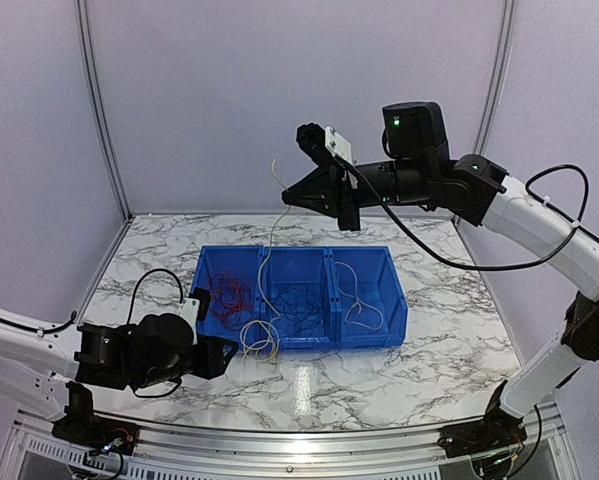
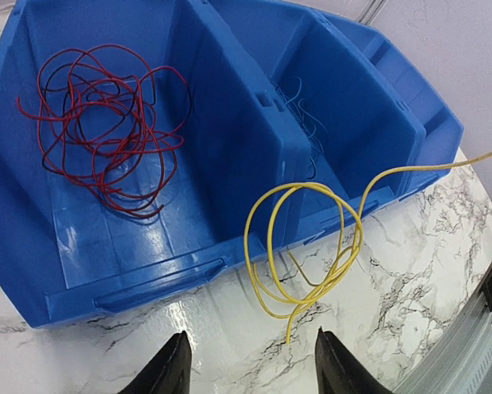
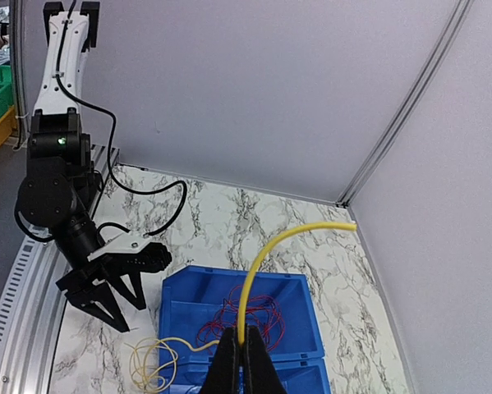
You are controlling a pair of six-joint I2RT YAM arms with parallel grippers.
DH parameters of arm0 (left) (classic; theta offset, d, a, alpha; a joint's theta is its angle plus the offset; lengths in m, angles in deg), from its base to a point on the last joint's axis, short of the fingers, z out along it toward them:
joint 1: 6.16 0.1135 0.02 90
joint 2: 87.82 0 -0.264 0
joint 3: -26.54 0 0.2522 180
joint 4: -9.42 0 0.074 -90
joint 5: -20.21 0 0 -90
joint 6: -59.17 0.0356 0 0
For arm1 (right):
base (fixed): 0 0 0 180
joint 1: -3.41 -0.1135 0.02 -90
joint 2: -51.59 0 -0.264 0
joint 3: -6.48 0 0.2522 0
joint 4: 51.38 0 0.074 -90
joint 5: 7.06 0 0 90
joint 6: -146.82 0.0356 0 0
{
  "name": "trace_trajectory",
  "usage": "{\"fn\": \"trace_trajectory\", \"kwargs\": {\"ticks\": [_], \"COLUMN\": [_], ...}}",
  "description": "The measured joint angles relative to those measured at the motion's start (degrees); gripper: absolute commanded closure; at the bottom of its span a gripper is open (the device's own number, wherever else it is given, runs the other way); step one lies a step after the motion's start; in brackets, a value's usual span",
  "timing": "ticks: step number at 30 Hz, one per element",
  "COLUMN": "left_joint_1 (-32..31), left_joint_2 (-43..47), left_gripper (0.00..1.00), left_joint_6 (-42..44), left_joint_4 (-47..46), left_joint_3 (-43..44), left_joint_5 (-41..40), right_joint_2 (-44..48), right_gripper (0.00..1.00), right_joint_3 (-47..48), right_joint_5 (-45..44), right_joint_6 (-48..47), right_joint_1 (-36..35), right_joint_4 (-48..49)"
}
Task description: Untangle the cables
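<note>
Top external: arm poses?
Right arm (image 1: 539,225) raised over the blue bin's (image 1: 369,335) far edge, jaws clamped on the yellow cable (image 2: 358,236); left arm (image 1: 129,352) low, near-left bin corner, jaws apart.
Cable's slack?
Hanging in loops by the bin's near edge.

Left gripper (image 2: 252,335) low, jaws apart; right gripper (image 1: 286,196) raised (arm outstretched), seemingly shut.

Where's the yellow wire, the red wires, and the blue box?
yellow cable (image 2: 311,185), left wrist view, top of its loop.
red cables (image 2: 98,123), left wrist view, tangle's middle.
blue bin (image 2: 147,283), left wrist view, front rim.
</note>
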Motion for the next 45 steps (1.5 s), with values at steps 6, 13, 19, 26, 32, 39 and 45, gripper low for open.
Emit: {"fn": "trace_trajectory", "kwargs": {"ticks": [6,13,19,26,32,39,45], "left_joint_1": [1.33,6.64,9.6,9.6,9.38,9.25,9.25], "left_joint_2": [-5.18,-13.16,-16.44,-0.44,24.2,31.93,27.43], "left_gripper": [0.54,0.79,1.0,1.0,1.0,1.0,0.96], "left_joint_6": [-5.2,-8.15,-9.22,-13.27,-17.35,-16.76,-14.16], "left_joint_4": [-6.32,-10.23,-11.5,-6.21,-3.17,0.79,3.85], "left_joint_3": [-0.63,2.95,4.74,-2.34,-6.54,-7.28,-5.73], "left_joint_5": [1.07,4.63,9.22,9.31,5.97,4.61,4.35], "right_joint_2": [0.0,0.09,1.33,3.8,8.17,8.7,8.9], "right_gripper": [1.0,1.0,1.0,1.0,1.0,1.0,1.0], "right_joint_3": [-0.35,-1.99,-2.51,4.55,8.46,5.53,4.15], "right_joint_5": [0.85,1.09,0.57,-3.56,-6.32,-6.49,-5.79], "right_joint_6": [0.46,0.55,0.39,-2.03,-3.04,-0.87,1.6], "right_joint_1": [0.0,0.0,0.2,8.04,17.35,19.1,19.15], "right_joint_4": [0.04,0.04,-0.52,-6.23,-12.98,-14.8,-14.82]}}
